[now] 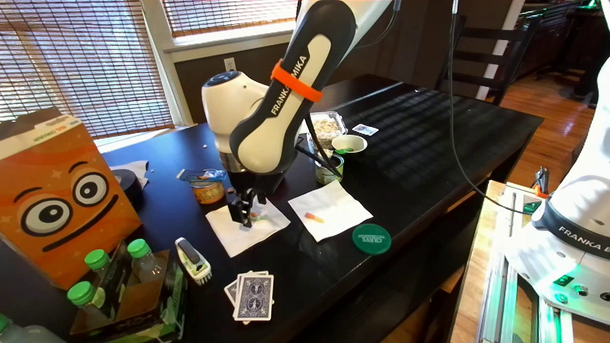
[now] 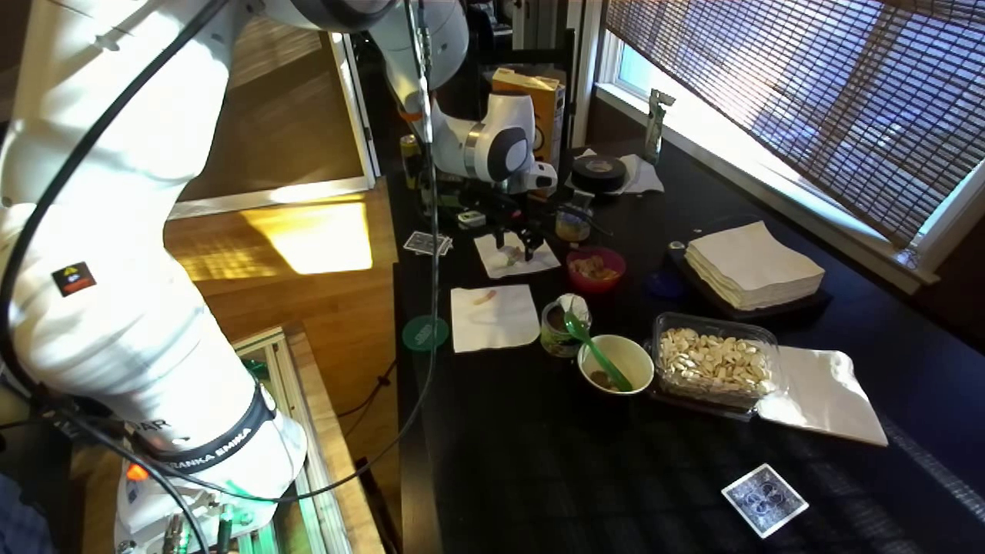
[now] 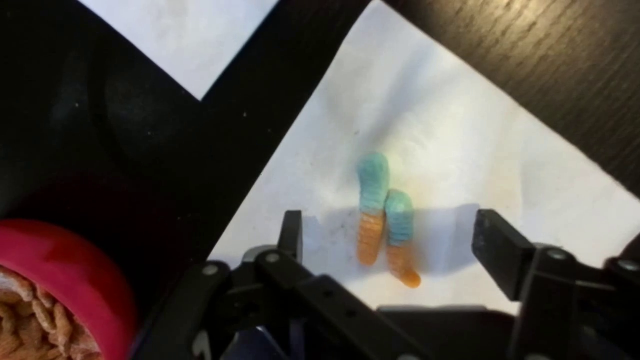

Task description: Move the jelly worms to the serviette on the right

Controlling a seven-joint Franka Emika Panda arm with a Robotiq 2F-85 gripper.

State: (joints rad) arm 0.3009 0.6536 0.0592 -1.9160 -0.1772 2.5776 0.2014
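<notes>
Two jelly worms (image 3: pixel 372 207), half teal and half orange, lie side by side on a white napkin (image 3: pixel 450 130). They also show small in an exterior view (image 1: pixel 259 216). My gripper (image 3: pixel 390 242) is open just above this napkin, with both worms between its fingers and no finger touching them. In both exterior views the gripper (image 1: pixel 250 209) (image 2: pixel 514 246) is low over that napkin. The serviette on the right (image 1: pixel 333 205) (image 2: pixel 496 327) lies beside it, with one orange-red jelly worm (image 1: pixel 314 217) (image 2: pixel 485 297) on it. A corner of the serviette (image 3: pixel 195 55) shows in the wrist view.
A red bowl (image 3: pixel 100 285) (image 2: pixel 596 285) of worm-like pieces stands close beside the gripper. A can (image 1: pixel 329 171), a green lid (image 1: pixel 371 238), playing cards (image 1: pixel 255 297), a brush (image 1: pixel 193 259) and a bottle carrier (image 1: pixel 167 305) stand or lie around the napkins.
</notes>
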